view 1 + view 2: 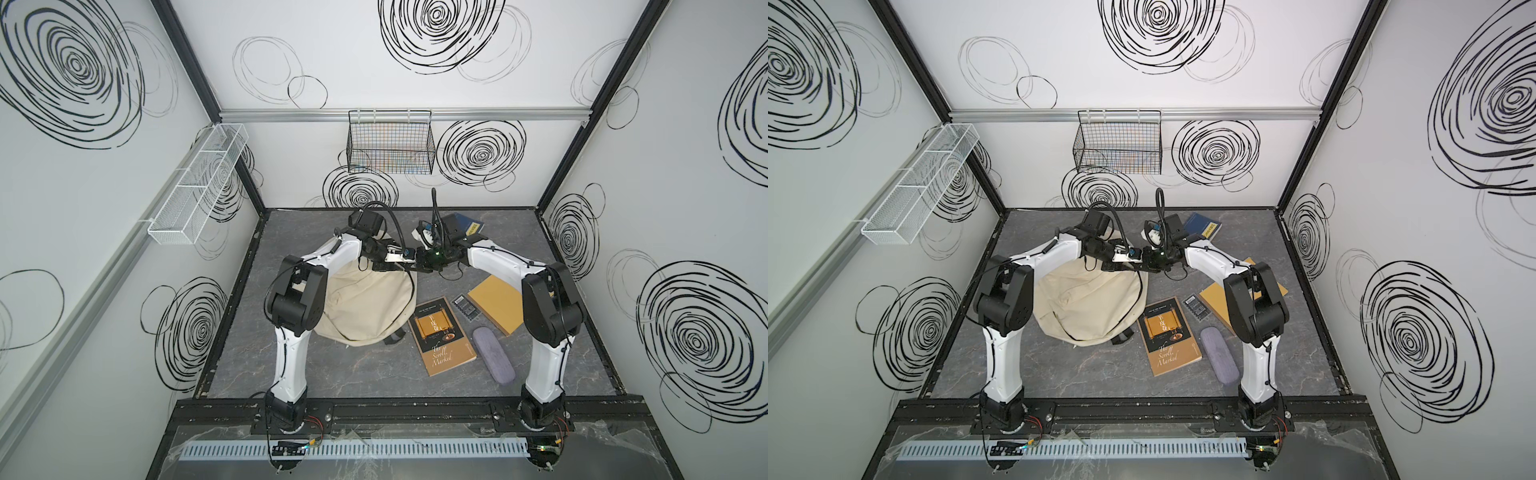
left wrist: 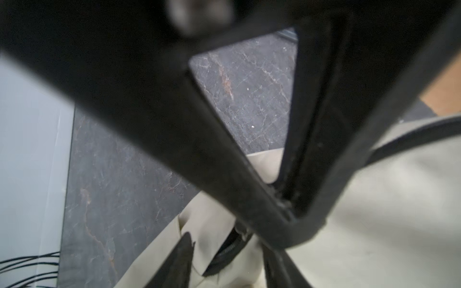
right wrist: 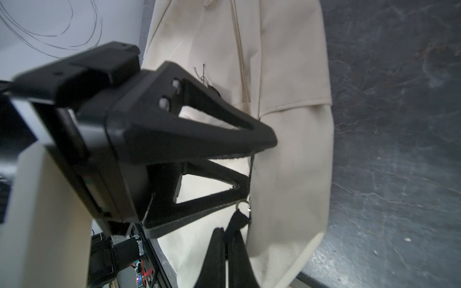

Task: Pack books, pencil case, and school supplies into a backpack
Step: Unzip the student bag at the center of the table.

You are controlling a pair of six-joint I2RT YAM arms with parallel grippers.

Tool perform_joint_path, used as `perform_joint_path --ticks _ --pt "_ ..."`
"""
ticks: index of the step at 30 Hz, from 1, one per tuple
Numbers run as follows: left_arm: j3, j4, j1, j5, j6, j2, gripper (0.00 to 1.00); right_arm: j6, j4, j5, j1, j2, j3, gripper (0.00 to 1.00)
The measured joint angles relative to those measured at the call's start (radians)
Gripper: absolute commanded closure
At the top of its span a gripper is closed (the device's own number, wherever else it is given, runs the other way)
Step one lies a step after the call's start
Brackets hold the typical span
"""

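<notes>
Pinching zipper pull in shut right tool, with half-open left tool straddling backpack rim just beside; zipper track curving toward lower frame in a top view.

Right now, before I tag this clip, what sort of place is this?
Probably a purpose-built robot test cell, not a classroom: white panel walls printed with black scribbled swirls, an aluminium frame rail, and two white-and-black robot arms bolted at the front of a dark marble-patterned tabletop.
</notes>
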Motion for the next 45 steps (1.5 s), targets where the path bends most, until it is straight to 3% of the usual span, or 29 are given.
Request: perform_joint_path --ticks 1,3,10,13,24,35,45 --pt "0.003 0.0 0.0 -0.001 0.002 0.0 0.66 -0.002 -0.001 -0.002 -0.003 -0.003 0.0 1.0" --pt "0.006 0.001 0.0 -0.003 0.006 0.001 0.86 -0.006 -0.002 -0.007 -0.007 -0.006 0.0 1.0" --pt "0.006 0.004 0.003 0.002 0.005 0.001 0.91 -0.011 0.0 -0.016 -0.01 -0.018 -0.021 1.0" --pt "0.006 0.01 0.003 0.007 0.0 0.001 1.0 -0.011 0.0 -0.019 -0.012 -0.025 -0.03 1.0" --pt "-0.063 0.168 0.013 0.016 -0.135 0.001 1.0 -0.009 0.019 -0.021 -0.05 -0.079 -0.116 1.0" --pt "-0.131 0.438 0.048 -0.048 -0.458 0.0 1.0 0.019 0.06 -0.037 -0.059 -0.16 -0.208 1.0" --pt "-0.134 0.513 0.056 -0.122 -0.666 -0.008 1.0 0.08 0.145 -0.059 -0.061 -0.235 -0.32 1.0"
